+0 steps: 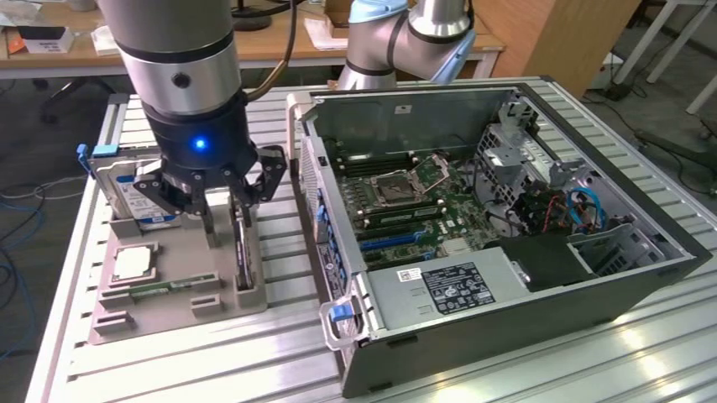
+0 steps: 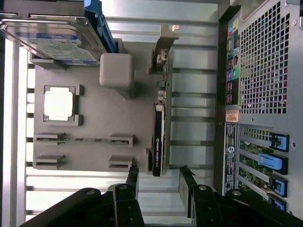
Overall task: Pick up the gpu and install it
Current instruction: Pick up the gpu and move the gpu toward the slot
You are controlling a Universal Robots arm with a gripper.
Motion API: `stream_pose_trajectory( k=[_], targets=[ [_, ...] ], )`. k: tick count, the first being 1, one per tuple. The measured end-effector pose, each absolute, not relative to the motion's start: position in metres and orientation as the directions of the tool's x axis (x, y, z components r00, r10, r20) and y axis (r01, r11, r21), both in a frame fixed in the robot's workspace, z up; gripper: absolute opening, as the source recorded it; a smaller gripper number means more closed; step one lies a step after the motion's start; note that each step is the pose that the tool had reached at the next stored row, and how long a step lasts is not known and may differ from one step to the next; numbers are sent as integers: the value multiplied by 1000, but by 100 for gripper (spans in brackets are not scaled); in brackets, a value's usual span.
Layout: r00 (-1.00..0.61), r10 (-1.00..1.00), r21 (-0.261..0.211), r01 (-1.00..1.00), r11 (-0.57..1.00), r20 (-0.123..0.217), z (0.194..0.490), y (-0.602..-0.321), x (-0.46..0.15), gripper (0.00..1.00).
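You have a slatted metal table. On it: grey parts tray, open computer case just beside.

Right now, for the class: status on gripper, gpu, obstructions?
Gripper open, just above gpu. Gpu on edge in grey holder slot, not gripped. Nothing in the way.

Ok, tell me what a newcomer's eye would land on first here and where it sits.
First, the opened computer case on the exterior view's right, its green motherboard exposed. Next, the gripper with its blue light, open over the gpu, which stands on edge in a slot of the gray fixture tray on the exterior view's left. A hard drive stands at that tray's far end.
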State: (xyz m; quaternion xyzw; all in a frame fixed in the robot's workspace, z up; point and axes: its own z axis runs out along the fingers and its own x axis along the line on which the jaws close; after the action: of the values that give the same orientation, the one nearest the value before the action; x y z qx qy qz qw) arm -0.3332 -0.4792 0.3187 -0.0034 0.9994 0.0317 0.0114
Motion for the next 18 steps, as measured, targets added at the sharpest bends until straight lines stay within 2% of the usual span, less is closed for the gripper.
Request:
stream_pose_trajectory(
  k=[6, 18],
  targets=[
    [-1000, -12, 63, -14, 998, -23, 309, -465, -333, 47],
    [-1000, -14, 63, -15, 998, -23, 297, -461, -333, 47]
  ],
)
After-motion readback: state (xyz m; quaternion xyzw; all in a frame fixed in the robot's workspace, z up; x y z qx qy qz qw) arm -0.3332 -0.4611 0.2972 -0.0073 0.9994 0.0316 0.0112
